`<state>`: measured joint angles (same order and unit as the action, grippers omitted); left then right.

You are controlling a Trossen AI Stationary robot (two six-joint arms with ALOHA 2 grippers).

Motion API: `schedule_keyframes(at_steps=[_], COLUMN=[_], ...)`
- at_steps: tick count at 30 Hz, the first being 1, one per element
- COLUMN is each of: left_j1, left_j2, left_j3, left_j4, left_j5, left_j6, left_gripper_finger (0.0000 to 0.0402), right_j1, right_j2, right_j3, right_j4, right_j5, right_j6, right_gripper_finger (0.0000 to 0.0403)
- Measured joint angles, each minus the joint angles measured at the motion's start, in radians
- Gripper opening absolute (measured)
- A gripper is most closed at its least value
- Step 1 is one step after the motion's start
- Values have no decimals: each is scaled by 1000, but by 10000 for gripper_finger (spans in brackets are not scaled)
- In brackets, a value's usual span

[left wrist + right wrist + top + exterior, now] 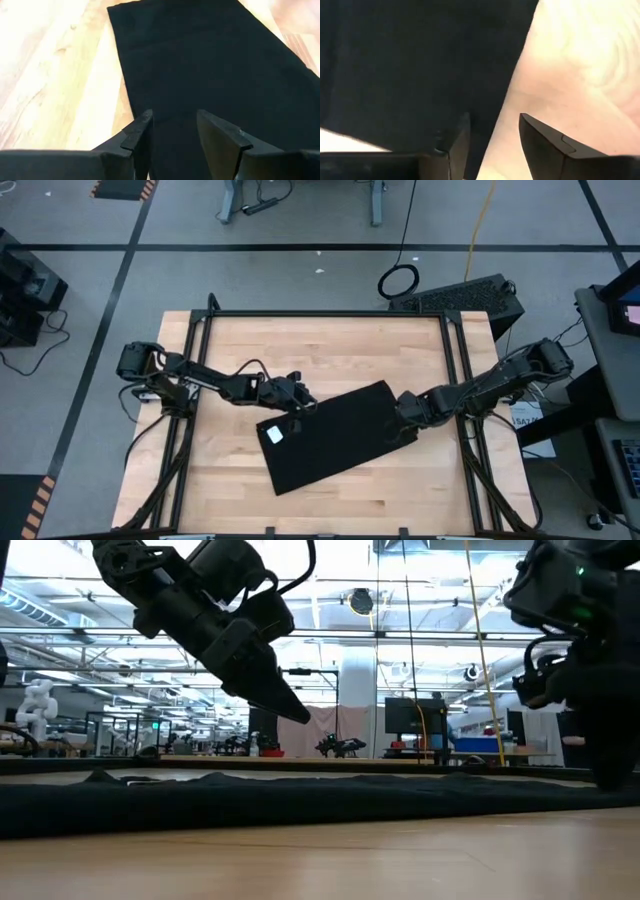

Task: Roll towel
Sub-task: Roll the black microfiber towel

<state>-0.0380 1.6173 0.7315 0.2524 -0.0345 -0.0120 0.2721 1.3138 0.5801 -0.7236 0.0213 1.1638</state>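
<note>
The black towel (335,440) lies spread flat and slanted on the wooden table (330,350), its small white tag (275,434) near its left end. My left gripper (305,406) is open over the towel's far left edge. In the low view its fingertips (292,708) stand clear above the cloth (300,798). The left wrist view shows the towel (210,65) stretching away past the open fingers (174,135). My right gripper (403,412) is open and low at the towel's right end. Its fingers (492,135) stand on either side of the towel's edge (505,100). My left gripper touches nothing. My right gripper is down at the towel's right edge (505,100), one finger over cloth and one over bare wood. I cannot tell whether it touches the towel.
Black frame rails (200,360) run along the table's left and right sides. Bare wood lies on the far side (330,350) and near side (400,500) of the towel. A black case (470,295) stands beyond the far right corner.
</note>
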Motion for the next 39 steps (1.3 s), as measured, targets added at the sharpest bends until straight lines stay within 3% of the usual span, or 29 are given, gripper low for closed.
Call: schedule_keyframes(at_steps=[5,12,17,24,32,39], left_j1=[-2,-1,0,-1,-1,25], left_j2=[0,0,0,0,0,-1], left_j3=[0,1,1,1,1,1], left_j4=[-12,-9,-7,4,2,-38], left_j5=[0,-14,-59,-108,-209,-311], left_j6=[-1,5,27,28,21,22], left_gripper_finger=[158,158,158,158,158,158], right_j1=[-38,-98,-175,-322,-533,-666], right_j2=[-4,-2,2,2,1,1], right_j3=[-46,-48,-54,-52,-51,-50], right_j4=[85,105,184,472,697,823], right_j5=[-20,60,216,354,373,371], right_j6=[-62,-238,-427,-807,-1163,-1371], right_gripper_finger=[121,11,10,3,2,11])
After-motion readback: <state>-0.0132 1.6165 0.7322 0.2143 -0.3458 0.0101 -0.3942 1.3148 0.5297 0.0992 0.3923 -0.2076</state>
